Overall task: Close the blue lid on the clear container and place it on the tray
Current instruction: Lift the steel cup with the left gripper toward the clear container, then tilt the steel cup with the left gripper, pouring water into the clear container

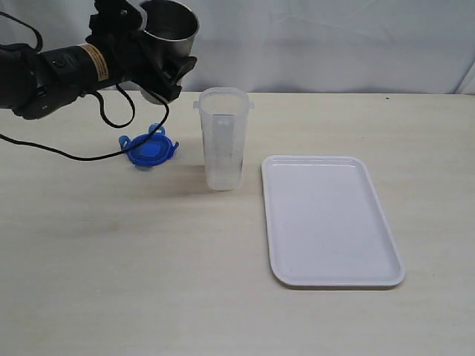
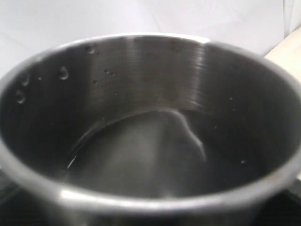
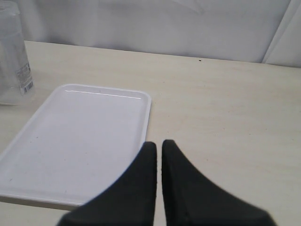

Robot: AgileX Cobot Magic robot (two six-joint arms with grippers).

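The clear container [image 1: 223, 141] stands upright and uncovered near the table's middle; its edge also shows in the right wrist view [image 3: 11, 56]. The blue lid [image 1: 150, 148] lies flat on the table to the container's left, apart from it. To the container's right lies the white tray [image 1: 334, 222], with nothing on it, and it shows again as the tray [image 3: 80, 136]. My left gripper [image 1: 152, 55] hangs above the table's back left, shut on a grey steel cup [image 1: 169, 26], whose inside [image 2: 150, 141] fills the left wrist view. My right gripper [image 3: 159, 147] is shut on nothing.
A black cable [image 1: 111, 126] loops from the left arm and passes in front of the lid. A white cloth backdrop [image 1: 334, 44] runs behind the table. Drops cling to the steel cup's inner wall [image 2: 63, 73].
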